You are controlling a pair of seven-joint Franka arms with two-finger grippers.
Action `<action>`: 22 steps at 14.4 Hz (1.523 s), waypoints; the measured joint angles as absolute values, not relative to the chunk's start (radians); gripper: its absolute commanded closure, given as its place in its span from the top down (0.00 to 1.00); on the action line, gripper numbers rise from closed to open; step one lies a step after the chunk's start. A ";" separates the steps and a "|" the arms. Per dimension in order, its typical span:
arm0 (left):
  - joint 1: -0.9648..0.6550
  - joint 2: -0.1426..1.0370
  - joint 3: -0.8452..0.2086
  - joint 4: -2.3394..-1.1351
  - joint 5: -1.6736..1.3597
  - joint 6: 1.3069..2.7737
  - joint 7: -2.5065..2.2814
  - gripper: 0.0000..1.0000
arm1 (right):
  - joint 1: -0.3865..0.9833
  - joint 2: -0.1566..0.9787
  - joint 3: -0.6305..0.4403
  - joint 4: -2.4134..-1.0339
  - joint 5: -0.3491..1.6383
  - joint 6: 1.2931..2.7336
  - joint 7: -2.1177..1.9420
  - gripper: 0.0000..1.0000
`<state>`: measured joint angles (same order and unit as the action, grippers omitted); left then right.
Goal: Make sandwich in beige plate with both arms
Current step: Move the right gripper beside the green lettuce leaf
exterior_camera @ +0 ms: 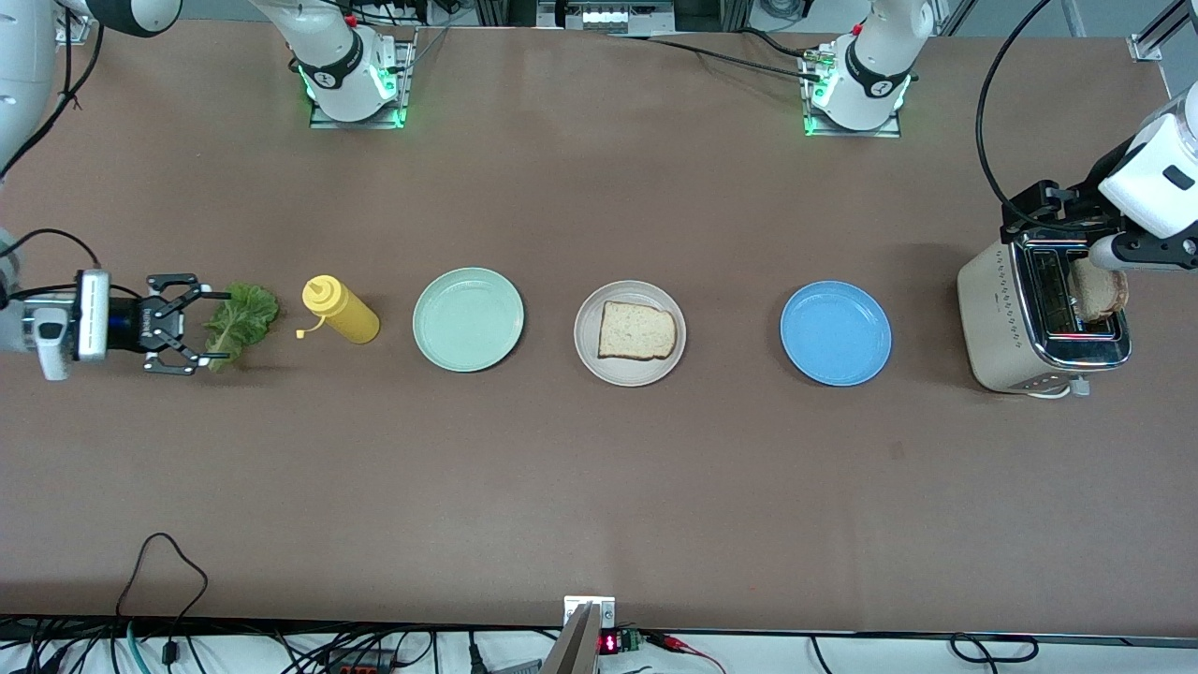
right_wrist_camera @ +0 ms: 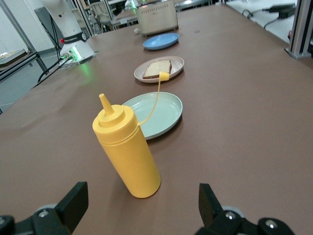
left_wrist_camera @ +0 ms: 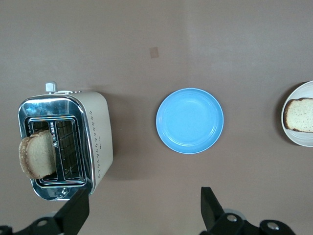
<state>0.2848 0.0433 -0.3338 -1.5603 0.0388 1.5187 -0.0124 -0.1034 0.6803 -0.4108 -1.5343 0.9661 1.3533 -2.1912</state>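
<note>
One bread slice (exterior_camera: 636, 329) lies on the beige plate (exterior_camera: 585, 348) in the middle of the table; both also show in the left wrist view, the slice (left_wrist_camera: 299, 115) on the plate (left_wrist_camera: 304, 141). A second slice (exterior_camera: 1101, 290) stands in the toaster (exterior_camera: 1001, 309) and shows in the left wrist view (left_wrist_camera: 38, 154). The lettuce leaf (exterior_camera: 249, 314) lies at the right arm's end. My right gripper (exterior_camera: 223, 326) is open at the leaf's end, empty in its own view (right_wrist_camera: 143, 203). My left gripper (exterior_camera: 1086, 229) is open and empty, high over the toaster (left_wrist_camera: 144, 203).
A yellow squeeze bottle (exterior_camera: 342, 311) stands between the leaf and a mint-green plate (exterior_camera: 468, 318), close to my right gripper (right_wrist_camera: 127, 152). A blue plate (exterior_camera: 836, 332) lies between the beige plate and the toaster.
</note>
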 measured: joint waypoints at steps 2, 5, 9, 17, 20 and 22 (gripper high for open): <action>0.285 0.043 -0.334 -1.560 0.039 1.519 -0.012 1.00 | -0.069 0.665 -0.440 -1.516 0.942 1.368 -2.097 1.00; 0.285 0.043 -0.334 -1.560 0.039 1.519 -0.012 1.00 | 0.013 0.626 -0.499 -1.507 0.861 1.424 -1.933 1.00; 0.285 0.043 -0.334 -1.560 0.039 1.519 -0.012 1.00 | 0.075 0.554 -0.501 -1.506 0.703 1.538 -1.600 1.00; 0.285 0.043 -0.334 -1.560 0.039 1.519 -0.012 1.00 | 0.127 0.528 -0.494 -1.511 0.447 1.663 -0.882 1.00; 0.285 0.043 -0.334 -1.560 0.039 1.519 -0.012 1.00 | 0.127 0.530 -0.482 -1.542 0.392 1.707 -0.593 1.00; 0.285 0.043 -0.334 -1.560 0.039 1.519 -0.012 1.00 | 0.128 0.533 -0.465 -1.584 0.352 1.800 -0.508 1.00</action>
